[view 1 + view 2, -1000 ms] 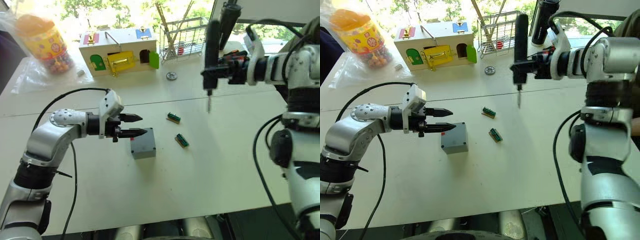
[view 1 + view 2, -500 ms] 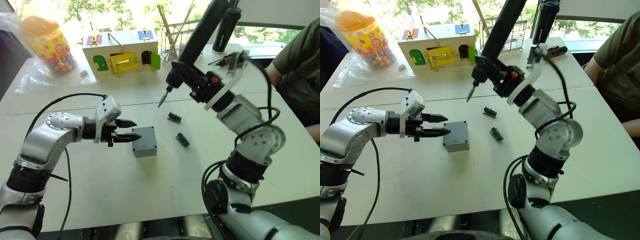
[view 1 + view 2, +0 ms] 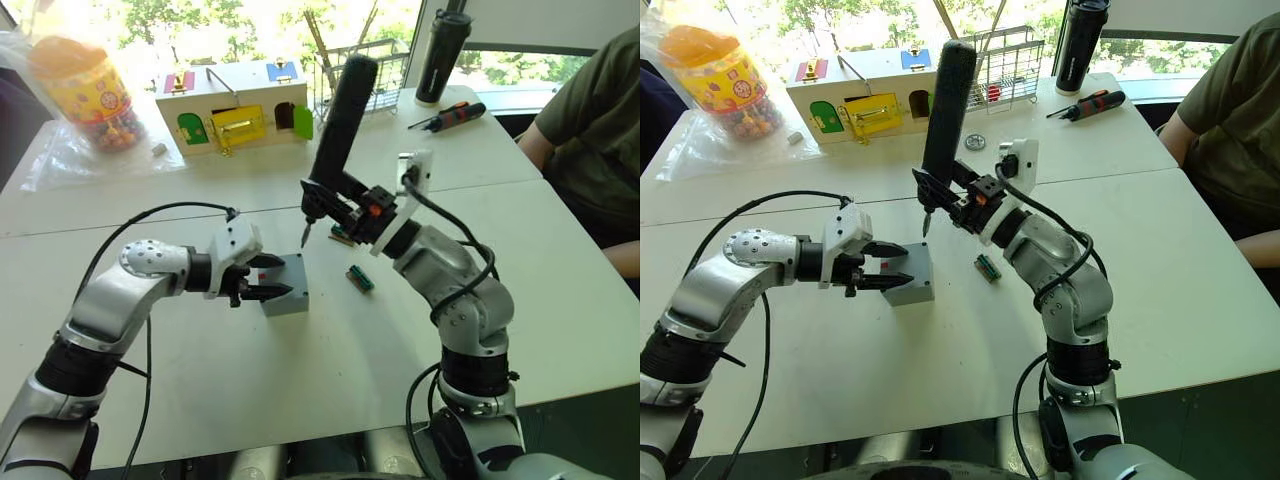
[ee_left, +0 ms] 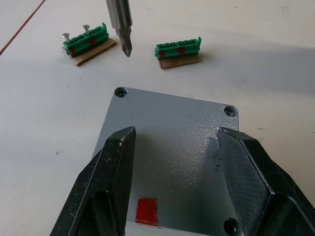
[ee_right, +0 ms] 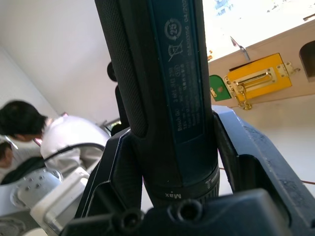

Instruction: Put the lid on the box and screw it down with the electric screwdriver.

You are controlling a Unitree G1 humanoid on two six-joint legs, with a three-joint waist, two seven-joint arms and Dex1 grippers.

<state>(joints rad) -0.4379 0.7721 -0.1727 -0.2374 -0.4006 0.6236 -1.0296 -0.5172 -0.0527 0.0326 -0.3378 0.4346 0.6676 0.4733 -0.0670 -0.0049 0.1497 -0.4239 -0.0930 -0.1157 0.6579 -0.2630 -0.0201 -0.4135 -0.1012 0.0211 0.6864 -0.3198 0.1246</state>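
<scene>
Black left pincer spread over the lid — right pincer clamps the electric screwdriver.

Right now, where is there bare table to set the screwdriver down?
Bare table runs from the box to the near edge, and right of the green strips. It is crowded around the box: left gripper, screwdriver bit.

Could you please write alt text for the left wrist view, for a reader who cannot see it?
The left gripper is open, its black fingers over the grey lid with corner screw holes. The electric screwdriver bit points down beyond it, between two green terminal blocks.
</scene>
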